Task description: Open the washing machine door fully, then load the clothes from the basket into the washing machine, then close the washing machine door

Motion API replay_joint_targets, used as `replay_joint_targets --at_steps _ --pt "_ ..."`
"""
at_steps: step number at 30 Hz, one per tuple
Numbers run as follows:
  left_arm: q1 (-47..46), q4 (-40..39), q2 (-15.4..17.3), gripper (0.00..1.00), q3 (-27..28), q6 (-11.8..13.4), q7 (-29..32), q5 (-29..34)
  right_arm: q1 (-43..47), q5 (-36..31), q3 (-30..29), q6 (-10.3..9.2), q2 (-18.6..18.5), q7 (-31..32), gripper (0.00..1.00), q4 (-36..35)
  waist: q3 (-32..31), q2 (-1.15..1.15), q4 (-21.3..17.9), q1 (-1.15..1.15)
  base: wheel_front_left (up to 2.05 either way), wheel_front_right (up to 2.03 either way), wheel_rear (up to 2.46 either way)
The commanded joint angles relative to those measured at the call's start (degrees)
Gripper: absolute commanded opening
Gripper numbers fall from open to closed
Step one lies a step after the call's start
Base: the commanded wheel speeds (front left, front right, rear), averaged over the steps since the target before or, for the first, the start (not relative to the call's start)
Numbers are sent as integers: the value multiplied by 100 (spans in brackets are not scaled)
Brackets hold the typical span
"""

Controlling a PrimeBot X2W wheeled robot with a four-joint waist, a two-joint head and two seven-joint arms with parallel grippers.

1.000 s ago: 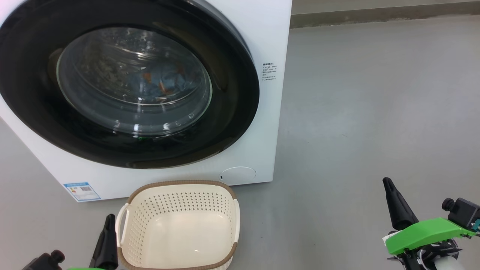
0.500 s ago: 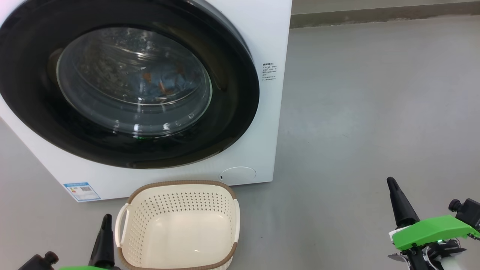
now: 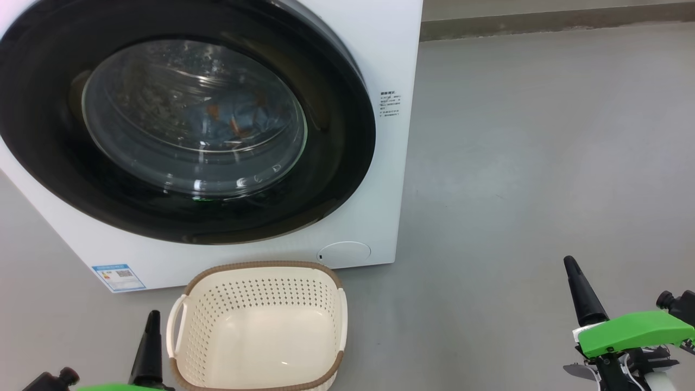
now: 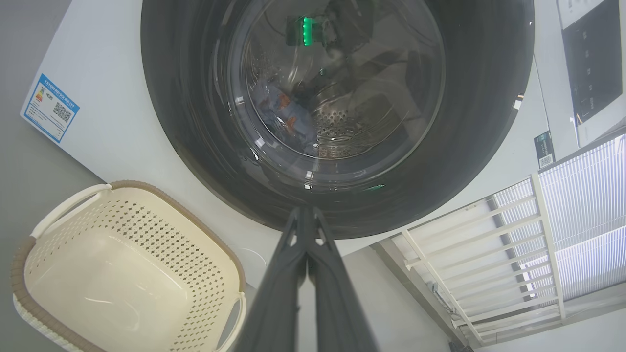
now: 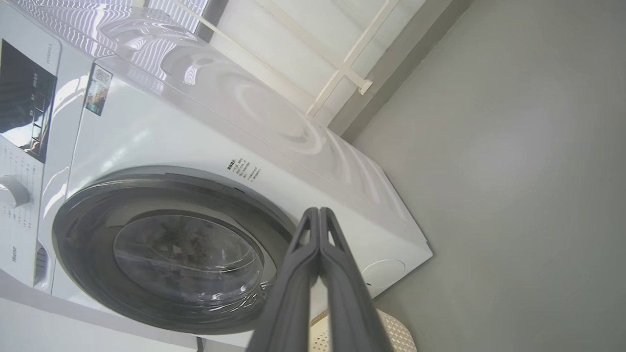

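Note:
The washing machine (image 3: 388,49) stands at the upper left, and its door (image 3: 339,163) lies flat against the front, black rim and glass bowl facing me. Through the glass, light blue clothes (image 3: 233,122) with orange print lie in the drum, also visible as clothes (image 4: 286,112) in the left wrist view. The basket (image 3: 260,266) sits on the floor below the door with nothing in it. My left gripper (image 3: 154,315) is shut just left of the basket, holding nothing. My right gripper (image 3: 568,260) is shut and holds nothing over bare floor, far right of the machine. Its closed fingertips (image 5: 318,211) point toward the door's lower right.
Grey floor (image 3: 532,163) spreads wide to the right of the machine. A round service cover (image 3: 343,253) and a blue label (image 3: 118,276) mark the machine's lower front. A white railing (image 4: 489,244) and a wall stand behind the machine.
Both grippers have stayed at about the same height in the head view; the right one drifted a little right. The door, basket and clothes have not moved.

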Motion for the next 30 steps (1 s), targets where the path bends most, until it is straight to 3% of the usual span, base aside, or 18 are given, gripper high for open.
replay_joint_targets --at_steps 1,30 --pt "-258 -125 43 0 165 2 40 -148 -139 124 -14 -22 -28 41 0 -171 0 0 0 0 0 0 0" --pt "-338 -127 -105 0 483 3 519 -1605 -126 1591 -427 -33 224 534 0 -229 -2 0 0 0 0 0 0"
